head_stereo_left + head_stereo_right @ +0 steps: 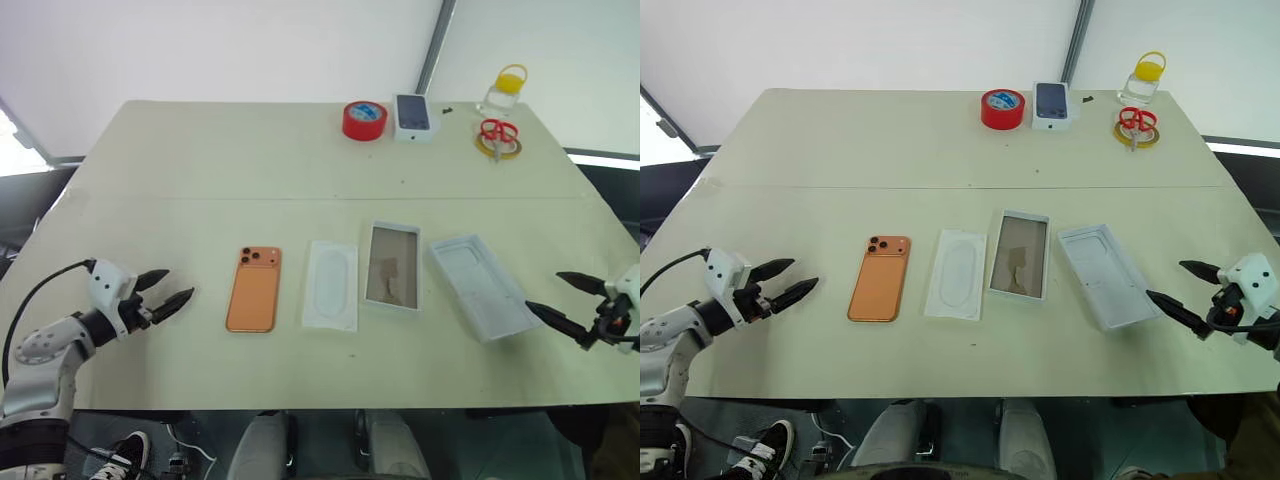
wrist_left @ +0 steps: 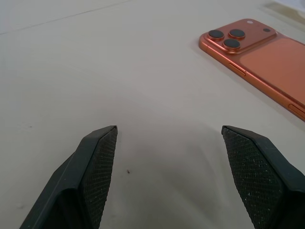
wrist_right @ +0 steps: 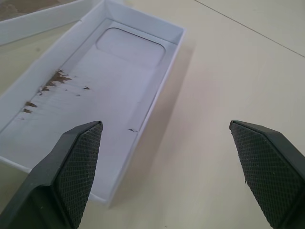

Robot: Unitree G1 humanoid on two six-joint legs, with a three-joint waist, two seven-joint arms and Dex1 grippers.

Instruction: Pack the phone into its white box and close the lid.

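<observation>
Left claw released beside phone | right claw released near lid

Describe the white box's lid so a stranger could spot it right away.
On the table, four flat items lie in a row along the near edge. The lid is the rightmost, beside the white box: the only one lying askew, with a rounded embossed outline inside.

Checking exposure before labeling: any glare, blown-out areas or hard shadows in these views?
Left eye view: bright blown-out patch at the left edge by the table; light on the table is even and soft. Right wrist view: the lid casts a soft shadow on its outer side; brown marks inside it read clearly. Left wrist view: a mild sheen on the phone, no glare.
</observation>
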